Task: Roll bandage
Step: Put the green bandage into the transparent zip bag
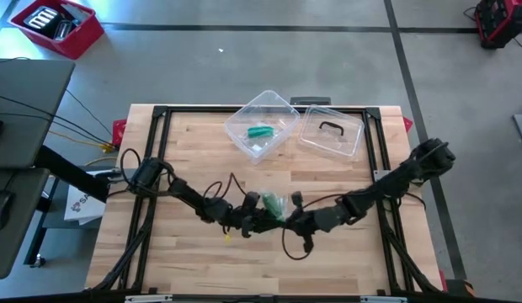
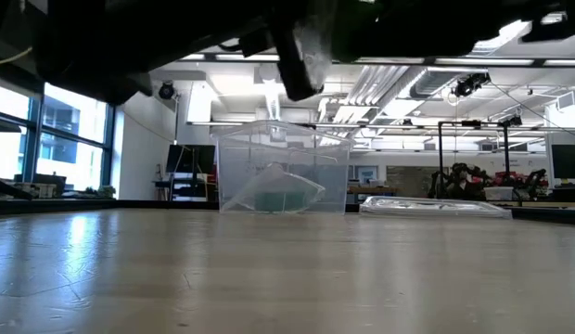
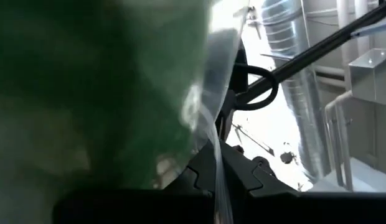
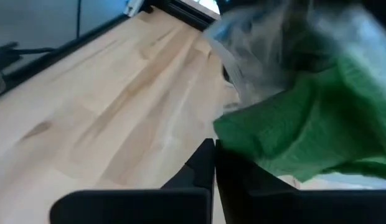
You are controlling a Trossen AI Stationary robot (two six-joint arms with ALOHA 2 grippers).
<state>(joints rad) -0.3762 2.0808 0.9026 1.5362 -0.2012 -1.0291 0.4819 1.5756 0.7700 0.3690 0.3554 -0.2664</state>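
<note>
Left gripper (image 1: 254, 220) is clamped on the green bandage (image 1: 273, 204), still in its clear wrap, held up over mid-table, and the right gripper (image 1: 290, 220) has pinched the other side. Looks like the unwrapping step, though it's blurry. Next they'd pull apart gently to free it.

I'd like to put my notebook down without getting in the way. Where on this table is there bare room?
The near strip of the wooden table in front of both arms looks bare, as does the left part behind the left arm. The middle is crowded: the left gripper and right gripper meet on a green bandage in plastic wrap. At the back stand the clear container and its lid.
</note>
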